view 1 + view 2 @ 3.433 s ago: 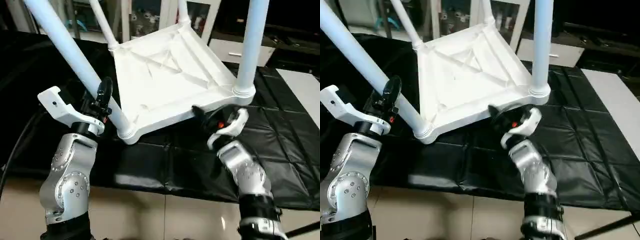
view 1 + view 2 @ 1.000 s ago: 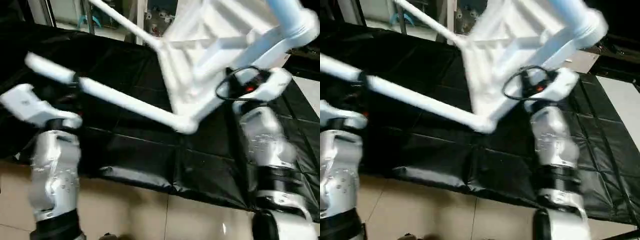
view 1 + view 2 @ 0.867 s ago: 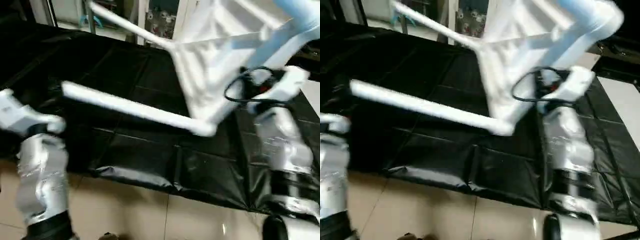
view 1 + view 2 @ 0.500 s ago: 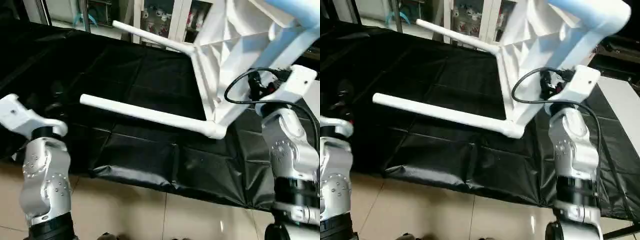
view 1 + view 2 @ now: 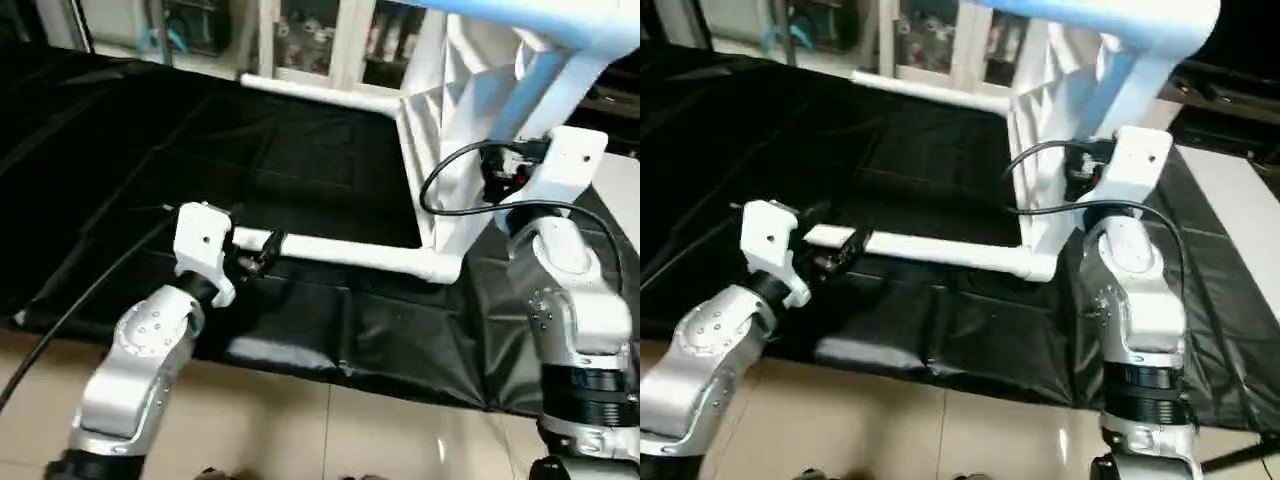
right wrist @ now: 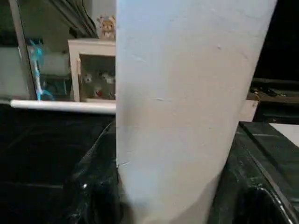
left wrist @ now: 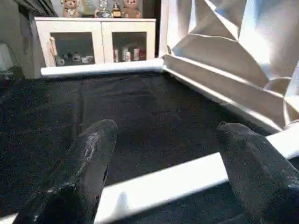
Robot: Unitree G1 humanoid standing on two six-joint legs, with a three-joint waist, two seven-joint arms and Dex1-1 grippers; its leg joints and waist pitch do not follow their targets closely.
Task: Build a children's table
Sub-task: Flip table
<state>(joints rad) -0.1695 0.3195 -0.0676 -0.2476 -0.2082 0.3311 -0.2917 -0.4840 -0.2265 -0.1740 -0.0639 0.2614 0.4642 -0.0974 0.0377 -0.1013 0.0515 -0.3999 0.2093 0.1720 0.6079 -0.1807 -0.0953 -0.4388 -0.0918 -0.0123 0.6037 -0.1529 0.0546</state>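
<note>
2 grippers on table, left gripper (image 5: 262, 250) open, right gripper (image 6: 163, 205) clamping table top edge

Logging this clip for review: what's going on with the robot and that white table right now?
The robot is handling the children's table, legs fitted and tipped on its side over the black mat. The right gripper is closed on the edge of the table top. The left gripper is open, its fingers spread along the lowest leg near its free end, not clamped on it.

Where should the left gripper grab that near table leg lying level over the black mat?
Near the free end of the near leg, from the side, one finger either side. It lies level above the black mat, and the left gripper is open there already.
</note>
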